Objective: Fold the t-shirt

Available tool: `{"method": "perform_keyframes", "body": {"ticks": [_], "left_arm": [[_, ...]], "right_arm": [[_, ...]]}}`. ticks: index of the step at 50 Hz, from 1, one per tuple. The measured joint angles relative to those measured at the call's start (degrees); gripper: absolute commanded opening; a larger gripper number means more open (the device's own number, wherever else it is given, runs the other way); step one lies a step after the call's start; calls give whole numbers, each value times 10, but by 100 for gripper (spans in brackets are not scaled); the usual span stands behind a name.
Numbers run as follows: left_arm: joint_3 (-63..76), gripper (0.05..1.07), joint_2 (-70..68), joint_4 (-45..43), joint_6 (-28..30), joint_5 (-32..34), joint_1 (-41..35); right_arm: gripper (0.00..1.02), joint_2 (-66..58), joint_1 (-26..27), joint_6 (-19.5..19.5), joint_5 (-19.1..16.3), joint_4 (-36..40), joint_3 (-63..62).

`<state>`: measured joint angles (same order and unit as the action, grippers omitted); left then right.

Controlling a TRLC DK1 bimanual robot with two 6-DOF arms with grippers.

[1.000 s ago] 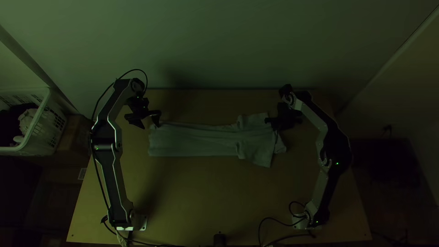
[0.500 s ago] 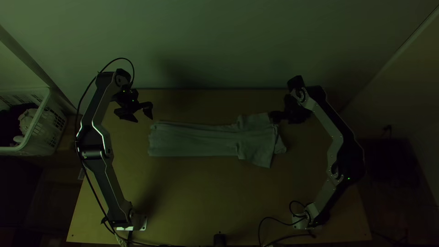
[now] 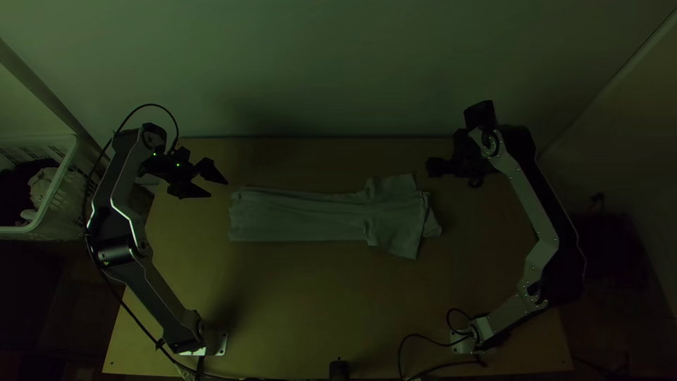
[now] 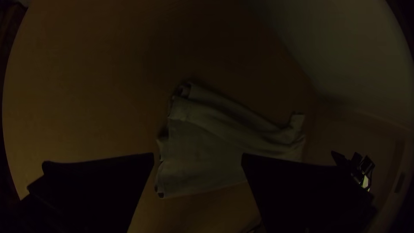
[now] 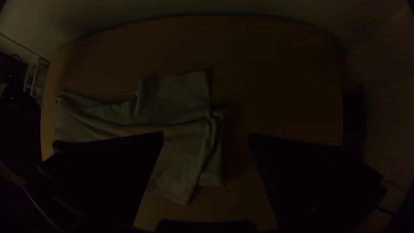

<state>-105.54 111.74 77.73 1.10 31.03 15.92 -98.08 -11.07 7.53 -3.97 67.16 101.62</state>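
We can make out no readable words, labels, numbers or signs on anything in any of these dim views.

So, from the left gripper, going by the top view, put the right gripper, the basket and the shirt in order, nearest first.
From the left gripper:
1. Shirt: on the table, just to its right.
2. Basket: off the table's left side.
3. Right gripper: toward the table's right side.

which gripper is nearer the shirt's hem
Left. In the top view, the left gripper hangs open just off the hem, by its upper corner; the right gripper is at the shirt's other end, beside the upper sleeve.
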Motion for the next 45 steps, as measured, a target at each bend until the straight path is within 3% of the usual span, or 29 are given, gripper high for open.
{"method": "perform_keyframes", "body": {"ticks": [12,19,45], "left_arm": [[111,103,-33,-80,22,61,32],[161,103,-41,-118,35,89,43],[275,103,-41,-217,65,101,57]], "right_arm": [[91,28,0,10,-21,14,27],[97,40,6,14,-35,16,32],[97,77,37,23,-36,31,88]]}}
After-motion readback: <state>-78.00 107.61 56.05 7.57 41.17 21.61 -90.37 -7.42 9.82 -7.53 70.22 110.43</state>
